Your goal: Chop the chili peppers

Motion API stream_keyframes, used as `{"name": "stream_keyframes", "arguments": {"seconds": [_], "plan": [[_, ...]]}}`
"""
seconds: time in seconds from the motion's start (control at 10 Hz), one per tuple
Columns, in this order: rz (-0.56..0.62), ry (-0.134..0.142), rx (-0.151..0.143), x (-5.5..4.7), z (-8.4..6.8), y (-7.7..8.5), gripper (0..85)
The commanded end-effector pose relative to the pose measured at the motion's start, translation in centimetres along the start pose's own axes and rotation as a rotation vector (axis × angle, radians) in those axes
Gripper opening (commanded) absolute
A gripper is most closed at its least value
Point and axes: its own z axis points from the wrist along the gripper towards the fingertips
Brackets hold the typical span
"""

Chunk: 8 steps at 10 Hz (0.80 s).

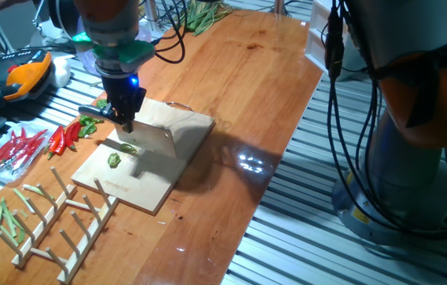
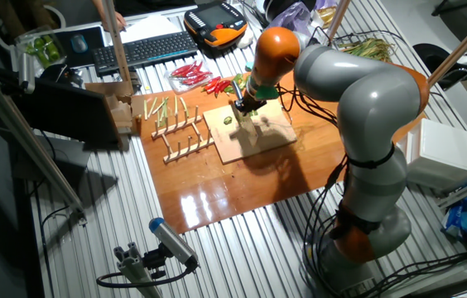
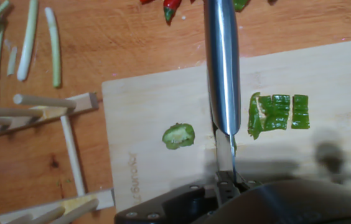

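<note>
My gripper (image 1: 125,119) is shut on a knife (image 3: 222,68) whose blade (image 1: 157,139) stands edge-down on the wooden cutting board (image 1: 156,178). In the hand view the blade sits between cut green chili pieces: one round chunk (image 3: 179,135) to its left and a row of sliced chunks (image 3: 279,112) to its right. The chunks also show in one fixed view, one loose (image 1: 114,161) and the others under the blade (image 1: 127,147). In the other fixed view the gripper (image 2: 242,106) is over the board (image 2: 258,142).
Red chilies (image 1: 62,139) and another green pepper (image 1: 87,125) lie just left of the board. A wooden peg rack (image 1: 65,218) lies at the front left with pale-green stalk strips (image 3: 29,37) around it. A teach pendant (image 1: 24,75) and a keyboard (image 2: 142,50) lie beyond.
</note>
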Motion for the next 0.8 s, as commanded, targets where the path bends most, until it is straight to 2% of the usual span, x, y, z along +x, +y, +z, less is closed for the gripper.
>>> {"name": "stream_keyframes", "arguments": {"seconds": [0.0, 0.2, 0.4, 0.5, 0.7], "plan": [[0.009, 0.000, -0.004, -0.5, 0.1, 0.8, 0.0], [0.016, 0.000, -0.022, -2.7, -0.3, 3.7, 0.0], [0.001, 0.004, -0.033, -5.2, -1.6, 7.0, 0.0], [-0.008, -0.002, -0.033, -6.2, -2.0, 8.6, 0.0], [-0.058, 0.000, -0.060, -7.4, -3.1, 11.0, 0.0]]}}
